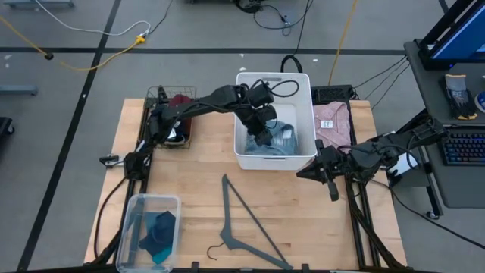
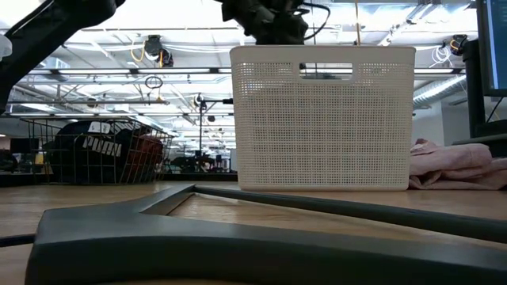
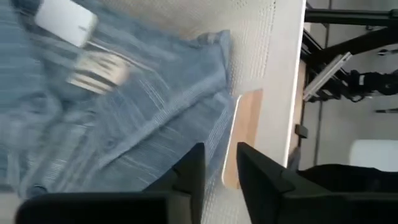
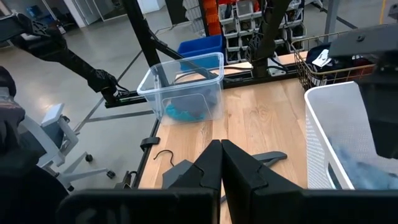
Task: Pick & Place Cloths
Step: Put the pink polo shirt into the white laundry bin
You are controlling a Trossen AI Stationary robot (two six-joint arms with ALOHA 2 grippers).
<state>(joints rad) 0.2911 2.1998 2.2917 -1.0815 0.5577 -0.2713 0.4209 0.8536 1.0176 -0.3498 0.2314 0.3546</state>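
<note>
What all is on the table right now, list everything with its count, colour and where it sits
White basket: one, perforated plastic, far middle of the table.
Light-blue cloth: one, striped with tags, inside the white basket.
Pink cloth: one, folded, on the table right of the basket.
Wire basket: one, dark, far left, holding maroon and navy cloths.
Clear bin: one, near left corner, holding a teal cloth.
Hanger: one, grey, lying flat near the front.
Left gripper: fingers slightly apart, inside the white basket above the light-blue cloth.
Right gripper: shut, waiting at the table's right edge.
</note>
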